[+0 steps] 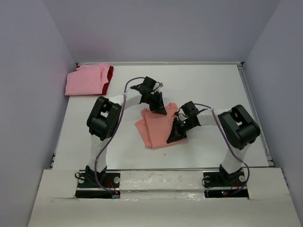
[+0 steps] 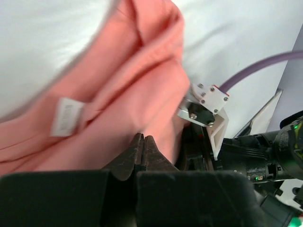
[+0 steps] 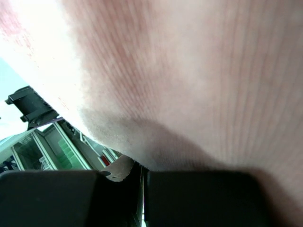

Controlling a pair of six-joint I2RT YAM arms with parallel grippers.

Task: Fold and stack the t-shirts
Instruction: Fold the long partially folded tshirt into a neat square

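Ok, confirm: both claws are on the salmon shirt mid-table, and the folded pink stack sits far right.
Wrong side: the top external view shows the folded pink stack far left. The left claw and right claw are on the salmon shirt mid-table.

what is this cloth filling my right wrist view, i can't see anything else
Observer: It is the salmon-orange t-shirt, in the middle of the table. The right gripper is shut on its near right corner.
Operator: where's the left arm then
Observer: The left gripper is shut on the far edge of that shirt, just across from yours.
Operator: any other shirts out
Observer: A folded pink t-shirt lies at the far left corner of the table, with a dark red one showing along its right edge.
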